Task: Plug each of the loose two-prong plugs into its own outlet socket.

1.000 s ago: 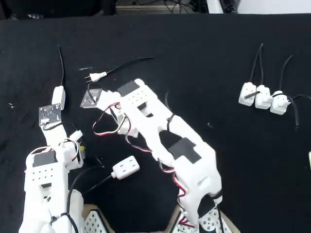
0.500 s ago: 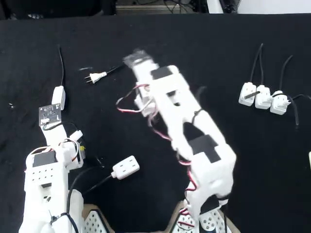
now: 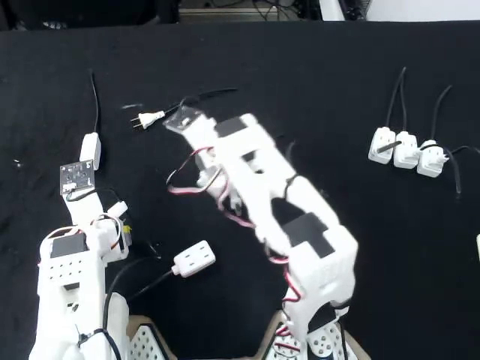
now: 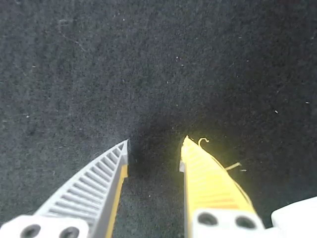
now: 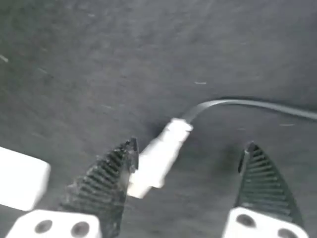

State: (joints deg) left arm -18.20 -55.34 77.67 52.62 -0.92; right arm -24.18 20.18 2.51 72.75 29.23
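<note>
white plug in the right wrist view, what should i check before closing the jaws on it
1. Right jaws open: ok.
2. White plug between them: ok.
3. Plug centred: not ok, it lies close beside one jaw.
4. Cable clear of the jaws: ok, it trails away.
5. Jaws low enough to grip: cannot tell.
6. Left jaws empty, over bare cloth: ok.
</note>
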